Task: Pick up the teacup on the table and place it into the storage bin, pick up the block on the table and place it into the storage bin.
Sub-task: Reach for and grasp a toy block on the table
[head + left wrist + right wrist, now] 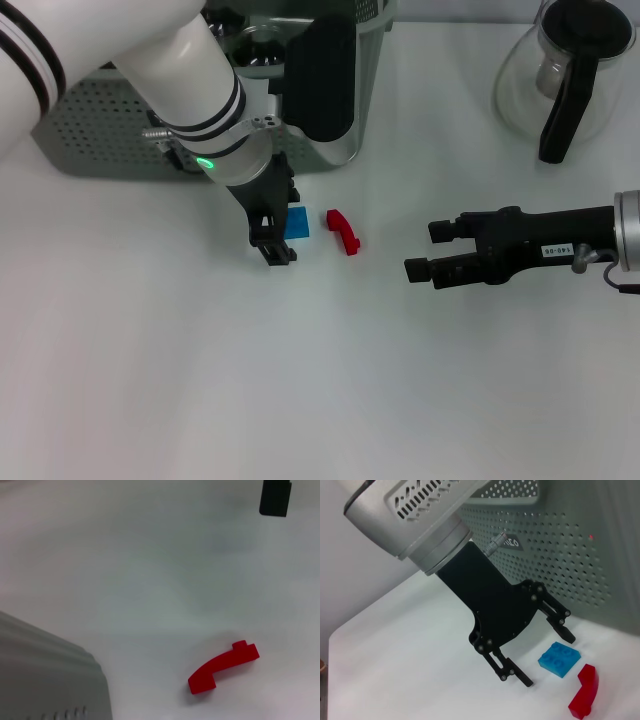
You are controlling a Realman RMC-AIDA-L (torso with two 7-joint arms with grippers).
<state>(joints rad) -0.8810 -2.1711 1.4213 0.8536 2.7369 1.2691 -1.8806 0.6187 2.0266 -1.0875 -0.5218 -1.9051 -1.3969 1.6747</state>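
Storage bin (110,120): grey-green, perforated walls, at the far left of the table (300,380). The right wrist view shows a small dark label (511,542) on its wall with pale lettering; not legible. What lies inside the bin is mostly hidden by the left arm, so the teacup cannot be placed with certainty.

Glass pitcher (560,75) with black handle stands at the far right, well apart from the work.

Left gripper (278,232): lowered just in front of the bin, fingers spread apart, nothing between them. It straddles or sits just beside the blue block (297,222); the right wrist view shows the block (559,658) near one fingertip, not yet clamped.

Right gripper (428,250): hovers low over the table right of centre, fingers parted and empty, idle. A white tag (557,251) on its body reads roughly "140-06"; uncertain.

Blue block: flat, studded plastic brick. Judged light, rigid, not fragile, smooth-sided so somewhat slippery. Best hold: across two opposite flat sides, fingers low to the table, since it is thin.

Red piece (343,231): curved plastic block just beside the blue one, apart from it. Judged equally light and stiff; the curve makes it awkward, so grip across its flat faces at mid-length.
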